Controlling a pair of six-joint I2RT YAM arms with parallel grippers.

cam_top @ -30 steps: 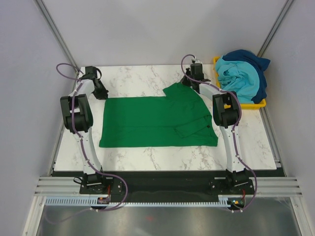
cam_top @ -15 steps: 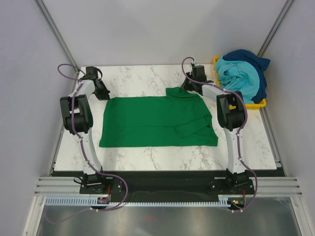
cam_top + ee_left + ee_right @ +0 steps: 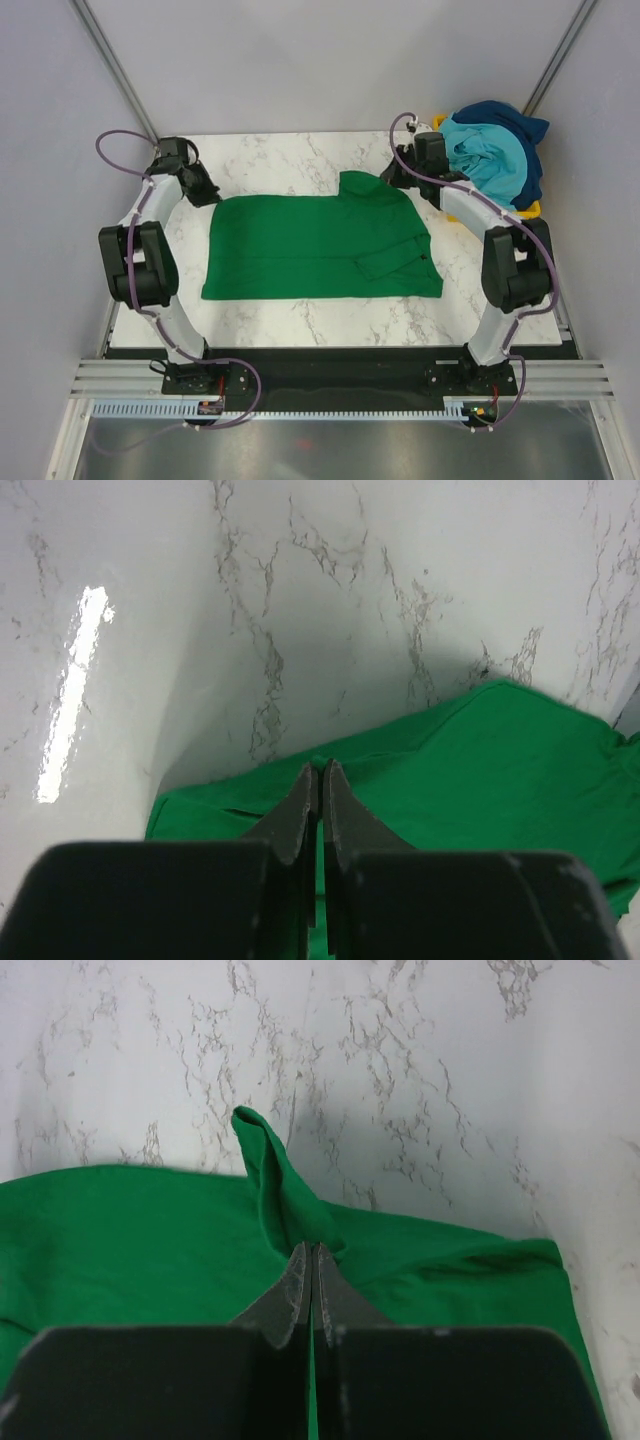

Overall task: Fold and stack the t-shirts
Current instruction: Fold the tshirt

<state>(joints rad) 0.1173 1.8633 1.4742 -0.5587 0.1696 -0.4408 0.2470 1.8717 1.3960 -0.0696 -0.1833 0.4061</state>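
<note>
A green t-shirt (image 3: 320,248) lies spread on the marble table, one sleeve folded in at its right side. My left gripper (image 3: 205,192) is shut on the shirt's far left corner; in the left wrist view (image 3: 320,770) the cloth (image 3: 480,770) is pinched between the tips. My right gripper (image 3: 390,178) is shut on the far right corner, where a fold of cloth (image 3: 270,1175) rises from the tips (image 3: 312,1252). More t-shirts, teal and dark blue (image 3: 495,155), are piled at the back right.
The pile sits in a yellow bin (image 3: 525,211) at the table's back right corner. Grey walls stand close on both sides. Bare marble (image 3: 330,320) shows in front of the shirt and behind it (image 3: 290,160).
Both arms have swung outward. My right gripper has risen with the far right corner. The far edge of the shirt is now raised off the table by the two grippers.
</note>
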